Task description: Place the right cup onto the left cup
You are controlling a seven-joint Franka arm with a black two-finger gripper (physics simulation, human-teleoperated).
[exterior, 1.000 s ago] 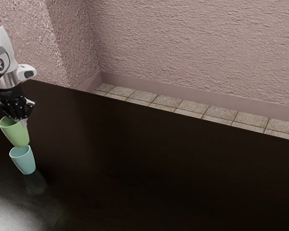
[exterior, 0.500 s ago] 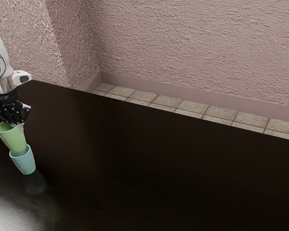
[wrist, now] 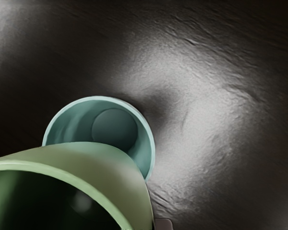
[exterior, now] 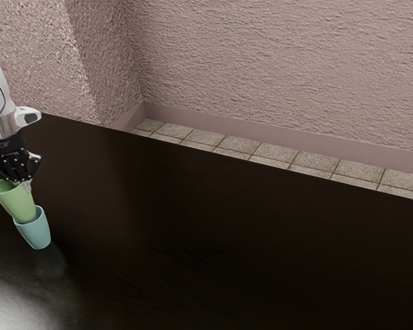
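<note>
Stacking of two cups, late stage: the green cup (exterior: 15, 202), taken to be the right cup of the task, is off the desk (exterior: 227, 240) and carried by the black pincer (exterior: 21, 184) of the robot arm (exterior: 6, 122). The pincer is closed on the cup's wall near the rim, with a small gap set by that wall; a pale finger (exterior: 27, 186) lies along the outer side, and its partner appears to reach inside the mouth. The teal cup (exterior: 35, 231) stands on the desk, its mouth upward. Grasp, lift and transport are accomplished; alignment, final lowering and release are judged to be outstanding. In the exterior view the base of the green cup overlaps the teal mouth, so that the pair looks nearly nested. The wrist view qualifies this reading: the green cup covers one side of the teal rim (wrist: 95, 98), while much of the opening and the round inner floor (wrist: 114, 129), hidden in the exterior view, lie exposed. An offset is therefore likely, though contact between the cups cannot be determined. The exterior view supplies, in turn, the teal cup's outer wall and the arm above.
</note>
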